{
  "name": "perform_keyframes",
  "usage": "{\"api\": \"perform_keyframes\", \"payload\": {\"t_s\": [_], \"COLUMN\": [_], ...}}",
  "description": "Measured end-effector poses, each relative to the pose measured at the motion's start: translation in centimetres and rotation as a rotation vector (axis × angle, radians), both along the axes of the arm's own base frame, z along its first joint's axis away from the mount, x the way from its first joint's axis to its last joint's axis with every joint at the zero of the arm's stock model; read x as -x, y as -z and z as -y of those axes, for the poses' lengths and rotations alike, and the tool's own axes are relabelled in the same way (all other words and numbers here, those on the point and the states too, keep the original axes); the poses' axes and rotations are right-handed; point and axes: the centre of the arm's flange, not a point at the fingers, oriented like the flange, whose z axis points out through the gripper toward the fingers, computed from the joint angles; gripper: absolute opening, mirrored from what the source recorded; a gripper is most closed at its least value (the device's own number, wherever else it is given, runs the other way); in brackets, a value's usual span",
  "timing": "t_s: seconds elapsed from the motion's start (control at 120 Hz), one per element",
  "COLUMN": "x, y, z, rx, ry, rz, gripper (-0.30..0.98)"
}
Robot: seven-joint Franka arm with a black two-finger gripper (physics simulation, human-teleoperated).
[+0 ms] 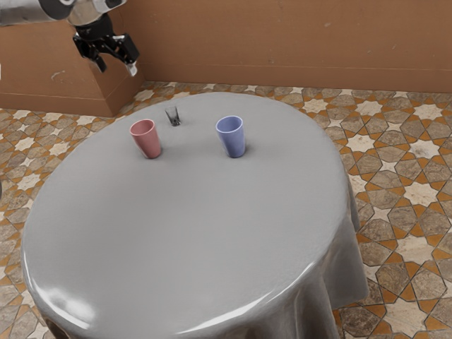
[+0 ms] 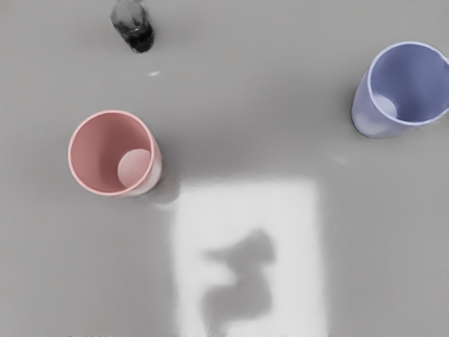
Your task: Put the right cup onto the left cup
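One pink cup (image 1: 149, 143) and one blue cup (image 1: 234, 143) stand mouth-up, well apart, on your tabletop (image 1: 183, 233), which should let either receive the other; your end effector (image 1: 117, 68) hangs raised and spread, presumably to straddle a rim.

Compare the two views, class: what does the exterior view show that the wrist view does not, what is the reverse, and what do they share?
Exterior view: the open claw, the brown wall and the patterned floor.
Wrist view: a bright patch on the tabletop, with a dark shadow in it.
Both: pink cup, blue cup, small dark glass, grey tabletop.
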Motion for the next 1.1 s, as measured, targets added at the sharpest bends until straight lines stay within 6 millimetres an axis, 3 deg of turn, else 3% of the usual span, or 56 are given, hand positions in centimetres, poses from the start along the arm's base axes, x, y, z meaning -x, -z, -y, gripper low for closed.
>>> {"api": "perform_keyframes", "payload": {"t_s": [0.142,0.225,0.35,0.458,0.567,0.733,0.842,0.983,1.1], "x": [-0.1,-2.6,-6.5,-7.8,-8.5,-9.1,-9.6,-10.7,-11.3], "y": [0.6,2.7,7.4,11.9,16.6,20.6,21.3,20.2,21.7], "z": [2.9,6.2,13.4,18.4,21.1,24.4,24.7,20.6,19.9], "rx": [-0.002,-0.017,-0.011,0.018,0.033,0.057,0.047,0.027,0.017], "ry": [0.067,0.116,0.181,0.169,0.089,-0.034,-0.108,-0.215,-0.257], "rz": [-0.029,-0.039,-0.064,-0.112,-0.17,-0.17,-0.142,-0.1,-0.102], "gripper": [0.67,0.67,0.67,0.67,0.67,0.67,0.67,0.67,0.67]}}
